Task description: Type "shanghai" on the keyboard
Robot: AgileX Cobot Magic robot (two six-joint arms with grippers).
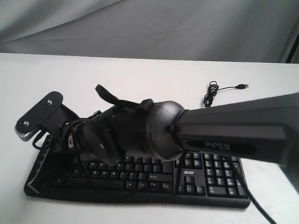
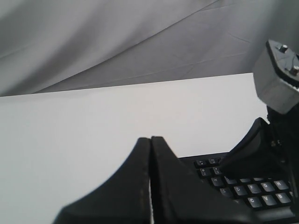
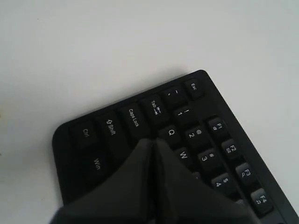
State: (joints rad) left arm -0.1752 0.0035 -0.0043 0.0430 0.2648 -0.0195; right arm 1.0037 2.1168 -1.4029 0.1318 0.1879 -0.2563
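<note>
The white surface is the biggest thing here. Its far edge runs straight across under a hanging grey cloth. Behind the keyboard and off its left end the surface lies bare, so there is wide room on those sides.

The keyboard sits toward the front of the exterior view, its long side running across. It is black, full width, with white lettering, a number pad at its right end and a small acer logo above the arrow keys.

My right arm comes in from the right and reaches over most of the keyboard to its left end, hiding the middle keys.

My right pincer has its fingers pressed together. Its tip is over the keys just beside Caps Lock and Q, and I cannot tell whether it touches one.

My left pincer is likewise closed to a thin seam, beside the keyboard's left end.

The thin black cable is bunched behind the number pad, its USB plug lying loose.
</note>
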